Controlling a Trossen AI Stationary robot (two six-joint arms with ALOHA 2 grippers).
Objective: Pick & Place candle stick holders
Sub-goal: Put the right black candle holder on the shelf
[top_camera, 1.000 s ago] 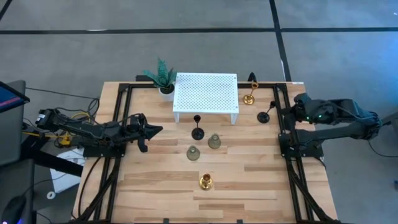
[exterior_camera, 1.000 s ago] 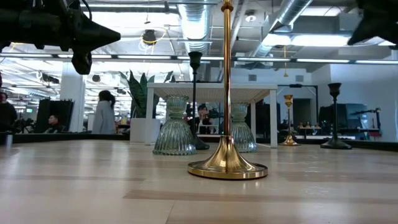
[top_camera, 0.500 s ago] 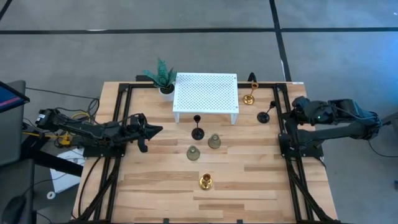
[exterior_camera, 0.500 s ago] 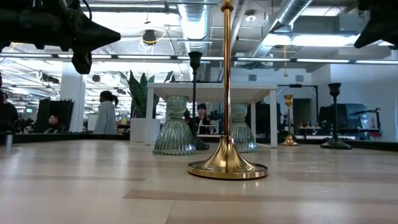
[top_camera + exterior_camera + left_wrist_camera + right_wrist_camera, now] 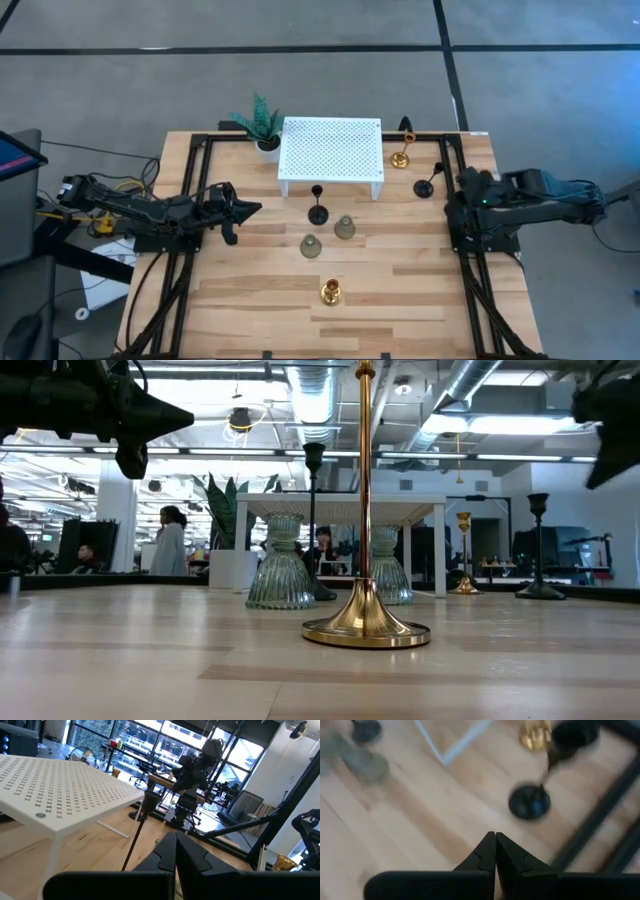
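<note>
6 candle stick holders stand on the pale wooden table [image 5: 260,310]: a slim black stemmed holder [image 5: 318,211] just in front of the white perforated platform [image 5: 331,148], 2 squat ribbed glass bells [image 5: 311,246] [image 5: 344,228] beside it, a shiny gold holder [image 5: 330,292] nearest the front, and a second gold holder [image 5: 400,158] and second black holder [image 5: 425,187] right of the platform. A small green potted plant [image 5: 262,125] sits at the platform's left corner. The left gripper [image 5: 250,209] hovers over the table's left side with its fingers pressed together and empty, and the right gripper [image 5: 495,851] hangs above the right edge near the black holder, likewise closed on nothing.

- Wooden worktop [image 5: 400,290]
- White stand [image 5: 331,150], potted plant [image 5: 262,124] at back
- Black holders [image 5: 317,207] [image 5: 426,185]
- Gold holders [image 5: 399,157] [image 5: 330,291]
- Glass holders [image 5: 311,245] [image 5: 344,227] mid-table
</note>
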